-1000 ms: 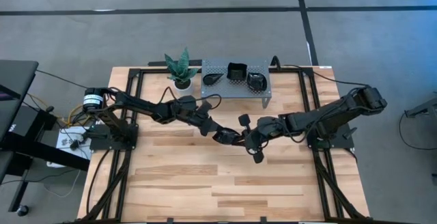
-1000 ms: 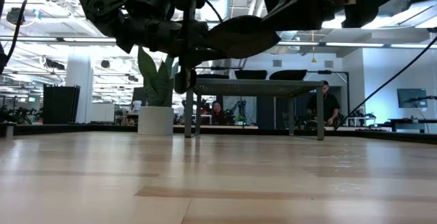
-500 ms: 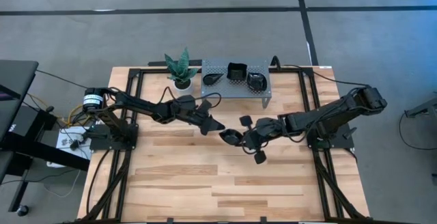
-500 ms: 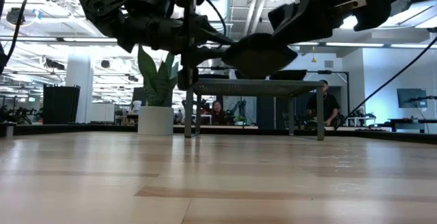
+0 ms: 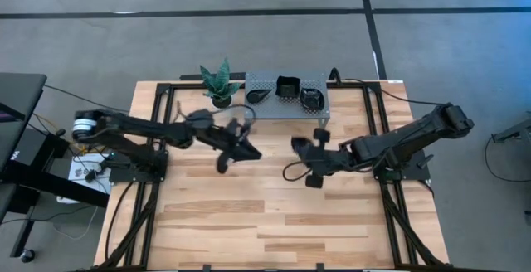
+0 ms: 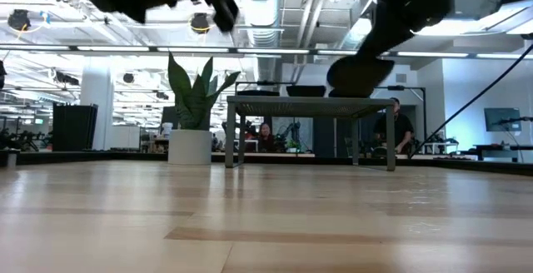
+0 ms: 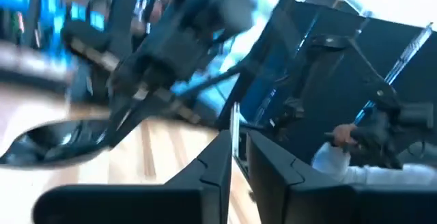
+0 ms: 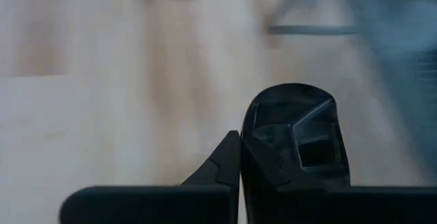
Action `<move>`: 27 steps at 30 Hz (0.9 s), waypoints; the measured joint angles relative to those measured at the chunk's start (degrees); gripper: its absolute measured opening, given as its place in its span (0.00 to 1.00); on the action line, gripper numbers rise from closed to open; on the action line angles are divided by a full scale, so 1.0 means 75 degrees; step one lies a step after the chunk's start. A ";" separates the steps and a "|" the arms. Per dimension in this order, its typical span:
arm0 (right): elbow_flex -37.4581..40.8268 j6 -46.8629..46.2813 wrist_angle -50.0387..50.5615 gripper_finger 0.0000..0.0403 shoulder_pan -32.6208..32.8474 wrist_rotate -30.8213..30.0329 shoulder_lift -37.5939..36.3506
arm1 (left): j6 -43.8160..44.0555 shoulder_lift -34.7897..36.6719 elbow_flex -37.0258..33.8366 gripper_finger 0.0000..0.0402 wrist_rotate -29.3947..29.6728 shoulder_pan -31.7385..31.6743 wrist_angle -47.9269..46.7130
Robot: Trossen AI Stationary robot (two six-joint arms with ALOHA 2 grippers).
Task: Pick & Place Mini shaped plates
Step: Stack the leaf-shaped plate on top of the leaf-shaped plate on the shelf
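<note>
A small dark glossy plate (image 8: pixel 292 118) is held above the table by my right gripper (image 5: pixel 304 162), which is shut on it over the table's middle. The low view shows the plate (image 6: pixel 358 73) in the air in front of the grey stand (image 5: pixel 286 104). Three more dark mini plates sit on the stand's top: a leaf-shaped one (image 5: pixel 259 95), a square one (image 5: pixel 288 85) and a third (image 5: pixel 311 99). My left gripper (image 5: pixel 241 149) hovers left of centre, slightly open and empty, its fingers (image 7: pixel 212 176) pointing toward the right arm and the plate (image 7: pixel 51 145). My right gripper pinches the plate by its rim (image 8: pixel 256 156) between the two fingers. One finger (image 8: pixel 222 162) shows beside the rim; the plate covers the other. The plate is lifted clear of the table and juts out past the fingertips.
A potted plant (image 5: pixel 220 81) stands left of the stand at the far edge. Black frame rails (image 5: pixel 162 131) run along both sides of the table. Bare wood (image 5: pixel 265 222) fills the near half. People sit in the room beyond (image 6: pixel 265 136).
My left gripper has drawn back from the plate toward the table's left and is now apart from it. The plate stayed with my right gripper, which has turned and shifted a little toward the table's right, carrying the plate slightly lower.
</note>
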State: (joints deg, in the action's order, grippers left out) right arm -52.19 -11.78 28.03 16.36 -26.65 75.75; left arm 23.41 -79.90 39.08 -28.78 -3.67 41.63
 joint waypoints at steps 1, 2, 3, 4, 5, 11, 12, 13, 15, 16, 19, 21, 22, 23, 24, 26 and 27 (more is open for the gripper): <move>-0.0091 -0.0010 0.0196 0.00 0.0019 -0.0510 -0.0005 | -0.0305 0.0277 -0.0081 0.12 0.0023 0.0009 -0.0005; -0.0166 0.0071 0.0386 0.00 0.0024 -0.1093 -0.0011 | -0.0564 0.0520 -0.0141 0.11 -0.0009 0.0010 -0.0004; -0.0220 0.0241 0.0476 0.00 -0.0002 -0.1686 -0.0015 | -0.0801 0.0798 -0.0221 0.11 0.0031 0.0007 -0.0018; -0.0269 0.0433 0.0450 0.00 -0.0042 -0.2271 -0.0012 | -0.1015 0.1031 -0.0330 0.11 0.0018 0.0004 -0.0020; -0.0324 0.0653 0.0338 0.00 -0.0108 -0.2845 -0.0012 | -0.1195 0.1255 -0.0417 0.11 0.0042 0.0004 -0.0027; -0.0677 0.1188 -0.0080 0.01 -0.1114 -0.3994 -0.0015 | -0.1688 0.2137 -0.1120 0.11 0.0249 0.0004 -0.0067; -0.0707 0.1188 -0.0093 0.01 -0.1360 -0.3861 -0.0015 | -0.1693 0.2206 -0.1201 0.11 0.0384 -0.0002 -0.0055; -0.0713 0.1191 -0.0094 0.01 -0.1644 -0.3631 -0.0015 | -0.1694 0.2260 -0.1292 0.11 0.0557 -0.0018 -0.0074; -0.0710 0.1220 -0.0033 0.01 -0.2194 -0.2845 -0.0012 | -0.1691 0.2307 -0.1418 0.11 0.0897 -0.0040 -0.0074; -0.0710 0.1222 -0.0020 0.01 -0.2447 -0.2366 -0.0012 | -0.1693 0.2332 -0.1483 0.11 0.1053 -0.0060 -0.0086; -0.0710 0.1233 -0.0062 0.02 -0.3038 -0.1477 -0.0009 | -0.1691 0.2306 -0.1532 0.11 0.1301 -0.0172 -0.0062; -0.0710 0.1271 -0.0039 0.03 -0.3276 -0.1481 -0.0009 | -0.1691 0.2291 -0.1544 0.11 0.1320 -0.0276 -0.0081; -0.0710 0.1364 0.0032 0.04 -0.3395 -0.1476 -0.0009 | -0.1689 0.2291 -0.1546 0.11 0.1319 -0.0318 -0.0080; -0.0710 0.1399 0.0127 0.05 -0.3513 -0.1468 -0.0009 | -0.1689 0.2294 -0.1546 0.11 0.1329 -0.0353 -0.0079; -0.0710 0.1401 0.0188 0.06 -0.3630 -0.1453 -0.0009 | -0.1690 0.2294 -0.1546 0.11 0.1334 -0.0369 -0.0078; -0.0710 0.1276 0.0333 0.08 -0.3817 -0.1438 -0.0009 | -0.1688 0.2294 -0.1546 0.11 0.1329 -0.0407 -0.0079; -0.0710 0.1174 0.0432 0.09 -0.3898 -0.1404 0.0005 | -0.1689 0.2294 -0.1546 0.11 0.1329 -0.0420 -0.0079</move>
State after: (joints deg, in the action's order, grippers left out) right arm -57.52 -2.97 31.27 -12.88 -37.18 75.78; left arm 10.74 -62.70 27.49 -18.81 -6.82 41.04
